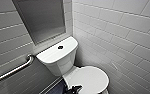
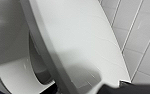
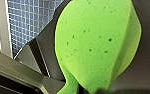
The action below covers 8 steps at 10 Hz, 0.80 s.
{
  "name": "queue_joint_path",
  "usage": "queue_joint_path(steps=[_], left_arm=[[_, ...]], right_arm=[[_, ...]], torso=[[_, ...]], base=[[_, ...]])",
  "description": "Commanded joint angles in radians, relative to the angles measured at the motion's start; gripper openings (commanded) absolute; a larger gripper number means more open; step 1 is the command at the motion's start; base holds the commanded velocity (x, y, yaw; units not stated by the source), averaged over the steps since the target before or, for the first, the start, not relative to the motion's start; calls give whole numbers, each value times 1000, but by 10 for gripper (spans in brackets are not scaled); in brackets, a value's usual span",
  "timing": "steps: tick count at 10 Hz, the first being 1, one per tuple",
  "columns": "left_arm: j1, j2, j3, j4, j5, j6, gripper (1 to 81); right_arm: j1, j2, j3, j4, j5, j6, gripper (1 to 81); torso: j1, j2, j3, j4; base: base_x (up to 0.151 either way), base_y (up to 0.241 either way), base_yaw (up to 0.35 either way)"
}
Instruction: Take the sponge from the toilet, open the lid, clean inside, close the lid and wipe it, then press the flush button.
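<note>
1. The right hand [image 3: 97, 91] is closed about the narrow end of the sponge [image 3: 96, 42]. It carries the sponge clear of the toilet [image 1: 58, 62], with the broad green face showing. The grip appears sound. Hold it aside, out of the lid's path.
2. The left hand [image 2: 111, 88] sits at the near rim of the lid [image 2: 86, 42]. I cannot tell whether it is wide or narrow.
3. The lid stands partly raised, with a gap over the bowl [image 2: 18, 75]. I judge the step in hand to be opening it. Follow the hinge arc slowly and push from under the rim, because glossy plastic may slip.
4. The tank [image 1: 57, 53] lies behind. Let the lid come to rest against it gently.
5. The flush button [image 1: 60, 47] sits on the tank top, untouched.
</note>
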Motion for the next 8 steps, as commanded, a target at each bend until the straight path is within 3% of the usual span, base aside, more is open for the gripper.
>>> queue_joint_path(steps=[1, 8], left_arm=[[-156, -39, 142, 34, -96, -34, 811], [-150, -205, 256, 54, -277, -277, 811]], right_arm=[[-6, -22, 24, -17, -57, 2, 10], [-6, -21, 35, -17, -56, 2, 10]], torso=[[0, 0, 0, 0], [0, 0, 0, 0]], base=[[0, 0, 0], [0, 0, 0]])
